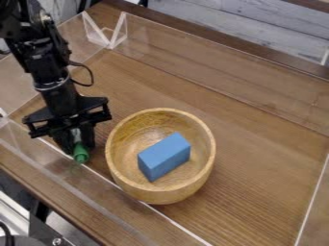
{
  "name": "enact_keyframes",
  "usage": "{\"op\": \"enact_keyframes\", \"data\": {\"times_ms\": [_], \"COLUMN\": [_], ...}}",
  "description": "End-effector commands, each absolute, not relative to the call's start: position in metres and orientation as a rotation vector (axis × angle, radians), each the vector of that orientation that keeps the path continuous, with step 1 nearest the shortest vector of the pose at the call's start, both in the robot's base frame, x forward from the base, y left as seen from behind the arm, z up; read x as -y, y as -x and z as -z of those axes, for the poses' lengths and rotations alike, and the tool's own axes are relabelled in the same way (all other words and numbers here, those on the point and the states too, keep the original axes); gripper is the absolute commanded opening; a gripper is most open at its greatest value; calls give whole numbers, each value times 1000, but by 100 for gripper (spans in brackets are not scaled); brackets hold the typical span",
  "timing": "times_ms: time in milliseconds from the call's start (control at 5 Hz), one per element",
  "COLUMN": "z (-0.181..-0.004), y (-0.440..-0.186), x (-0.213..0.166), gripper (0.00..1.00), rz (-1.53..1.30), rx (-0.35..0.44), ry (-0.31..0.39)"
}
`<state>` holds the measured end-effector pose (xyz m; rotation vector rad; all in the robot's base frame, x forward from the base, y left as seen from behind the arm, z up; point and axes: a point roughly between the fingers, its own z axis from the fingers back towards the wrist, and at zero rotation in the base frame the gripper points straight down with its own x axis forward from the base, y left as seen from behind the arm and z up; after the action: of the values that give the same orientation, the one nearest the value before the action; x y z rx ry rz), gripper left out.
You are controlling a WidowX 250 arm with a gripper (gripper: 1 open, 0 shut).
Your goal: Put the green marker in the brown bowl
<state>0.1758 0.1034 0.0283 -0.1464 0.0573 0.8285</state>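
Warm brown wood makes up the table [251,91], its grain running across a broad, smooth top with a pale edge at the right. Nearest the camera, along the lower left, a clear, see-through sheet or panel edge [115,204] cuts diagonally over the wood, catching light in whitish streaks, and a dark cable [11,233] curls in the bottom corner.

Just beyond that edge sits the brown bowl [203,171], round, light and thick-rimmed, a little below the middle of the view. Inside it lies a blue rectangular block [164,157], tilted, taking up a good part of the bowl's floor. The bowl's near-left wall rises between that block and the green marker.

To the left of the bowl is the gripper [72,133], black and jointed, reaching in from the upper left with cables looping beside it. It is clenched on the green marker [81,153], whose green end pokes out below the fingertips, pointing toward the camera; most of the barrel is hidden by the dark fingers. The marker is outside the bowl, near its left rim. Whether its tip touches the table cannot be told.

Farther back, a whitish clear bracket-like piece [108,36] stands behind the arm, and a dark brown strip [244,38] borders the table's far side.
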Motion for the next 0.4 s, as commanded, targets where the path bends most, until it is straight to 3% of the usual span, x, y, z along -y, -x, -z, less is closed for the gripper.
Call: {"op": "enact_keyframes", "data": {"times_ms": [0,200], "z": [-44,-48], "y": [-185,-186], "x": [-111,-112], "gripper": [0,0], "rz": [-812,-802], "rx": [10,21], "ry": [123,113]}}
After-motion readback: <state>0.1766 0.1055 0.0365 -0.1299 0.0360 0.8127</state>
